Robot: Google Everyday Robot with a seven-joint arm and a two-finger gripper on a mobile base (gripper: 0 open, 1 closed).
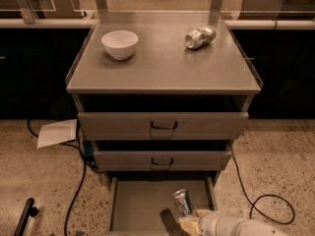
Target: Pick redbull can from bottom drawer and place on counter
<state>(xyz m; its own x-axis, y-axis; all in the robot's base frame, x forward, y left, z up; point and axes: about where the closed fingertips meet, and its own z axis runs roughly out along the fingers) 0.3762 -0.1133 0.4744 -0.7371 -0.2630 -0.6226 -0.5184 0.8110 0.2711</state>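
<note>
One redbull can (182, 202) is held tilted above the bottom drawer (138, 205), toward its 3 o'clock wall, with the gripper (193, 222) clamped on the can's base at 5 o'clock. Handling: set the can upright on the counter (162, 68) near 6 o'clock, apart from the white bowl (119, 44) and the pale can (201, 37).

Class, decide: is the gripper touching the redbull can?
Yes. The camera view shows the gripper raised above the bottom drawer, clamped on the lower end of the redbull can.
</note>
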